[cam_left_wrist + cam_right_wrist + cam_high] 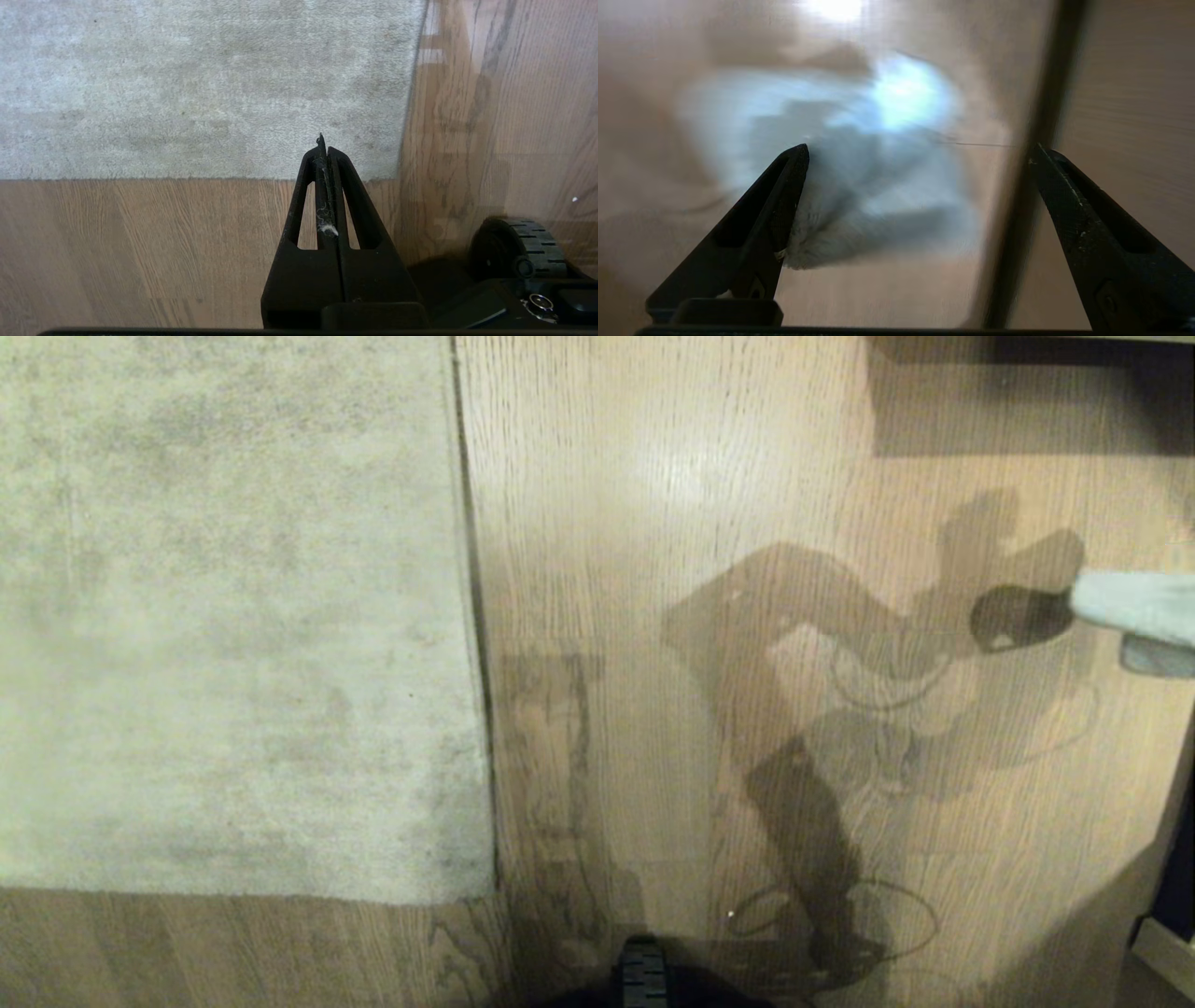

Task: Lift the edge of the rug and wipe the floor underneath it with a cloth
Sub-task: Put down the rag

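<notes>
Your right gripper (pixel 915 154) has its fingers spread wide, nothing clamped between them; the cloth (pixel 859 186), pale blue-white and fluffy, is in the air between and beyond the two tips, its near fringe brushing the inner face of one finger (pixel 784 196), the other finger well apart from it; in the head view you see that cloth (pixel 1134 607) only at the far right border, above the floor (pixel 653 569), with the arm's shadow stretching across the planks toward you; your left gripper (pixel 324 154) has its fingers pressed together on nothing, a wisp of lint stuck along the seam; it hangs above the near right corner of the rug; the rug edge (pixel 476 644) runs straight from far to near and lies flat on the wood at the left of the scene, well apart from the cloth; in the left wrist view the rug edge (pixel 411 93) meets the corner just beyond the closed tips; a black wheel (pixel 523 247) of the base sits on the floor (pixel 117 247) near you to the right.
</notes>
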Controlling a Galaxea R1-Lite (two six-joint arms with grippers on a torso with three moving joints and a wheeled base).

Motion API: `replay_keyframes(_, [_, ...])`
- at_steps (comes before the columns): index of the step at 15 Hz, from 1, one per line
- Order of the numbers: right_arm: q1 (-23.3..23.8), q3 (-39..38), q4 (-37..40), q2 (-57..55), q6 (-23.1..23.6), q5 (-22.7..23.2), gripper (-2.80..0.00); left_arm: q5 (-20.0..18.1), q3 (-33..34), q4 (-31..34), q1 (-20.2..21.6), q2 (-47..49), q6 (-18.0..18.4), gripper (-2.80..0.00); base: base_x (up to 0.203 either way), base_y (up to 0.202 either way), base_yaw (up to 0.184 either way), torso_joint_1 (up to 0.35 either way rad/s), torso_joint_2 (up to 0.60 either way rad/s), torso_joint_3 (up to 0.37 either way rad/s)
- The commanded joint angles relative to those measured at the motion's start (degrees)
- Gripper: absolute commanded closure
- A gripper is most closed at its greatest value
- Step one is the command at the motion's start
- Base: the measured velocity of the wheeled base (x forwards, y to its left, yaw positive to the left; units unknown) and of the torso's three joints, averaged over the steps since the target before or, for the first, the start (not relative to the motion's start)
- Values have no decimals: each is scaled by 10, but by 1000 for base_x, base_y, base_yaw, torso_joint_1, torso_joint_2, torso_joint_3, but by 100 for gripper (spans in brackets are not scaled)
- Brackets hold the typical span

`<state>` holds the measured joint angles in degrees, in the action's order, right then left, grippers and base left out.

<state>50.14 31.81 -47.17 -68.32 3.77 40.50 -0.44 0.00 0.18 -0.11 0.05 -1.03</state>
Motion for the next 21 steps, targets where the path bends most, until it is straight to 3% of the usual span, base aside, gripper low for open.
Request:
replay_keyframes(1, [-87,4,16,18,4,44,-280,0,0,0,-1,0,0,0,0,0,0,0,0,0])
replay_keyframes(2, [-130,16,22,7,5,34,-280,0,0,0,0,0,0,0,0,0,0,0,0,0])
replay_keyframes(4, [-141,40,30,-21,6,-16,-280,0,0,0,0,0,0,0,0,0,0,0,0,0])
replay_keyframes(7, [-18,33,37,-33,7,-66,-280,0,0,0,0,0,0,0,0,0,0,0,0,0])
replay_keyframes(9, [3,-26,45,21,7,-43,-280,0,0,0,0,0,0,0,0,0,0,0,0,0])
replay_keyframes(12, [-108,-95,104,155,7,-25,-280,0,0,0,0,0,0,0,0,0,0,0,0,0])
replay_keyframes(14, [-196,-116,187,249,7,-41,-280,0,0,0,0,0,0,0,0,0,0,0,0,0])
replay_keyframes(17, [-308,-139,275,385,-7,-122,-280,0,0,0,0,0,0,0,0,0,0,0,0,0])
replay_keyframes(21, [-368,-166,304,521,-45,-190,-280,0,0,0,0,0,0,0,0,0,0,0,0,0])
